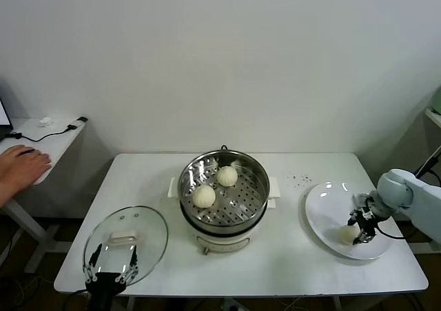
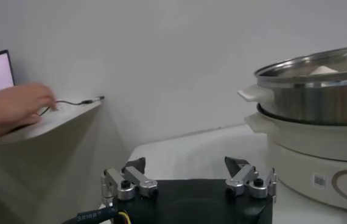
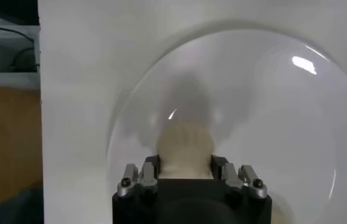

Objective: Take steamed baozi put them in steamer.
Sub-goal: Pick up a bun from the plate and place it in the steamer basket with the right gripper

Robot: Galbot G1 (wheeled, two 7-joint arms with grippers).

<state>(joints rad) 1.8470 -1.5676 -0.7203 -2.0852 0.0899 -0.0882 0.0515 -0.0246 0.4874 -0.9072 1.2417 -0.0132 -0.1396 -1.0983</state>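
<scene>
A white table (image 1: 275, 256) carries a flat white plate (image 1: 324, 214) at one end and a round glass lid (image 1: 148, 232) at the other. A small side table (image 1: 48, 135) with a cable (image 1: 58, 132) stands beyond it.

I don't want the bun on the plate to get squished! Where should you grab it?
By its round sides, coming straight down from above. The baozi sits upright on the flat white plate, pleats on top, so its sides are free all round. The right tool is already shut on it that way.
</scene>
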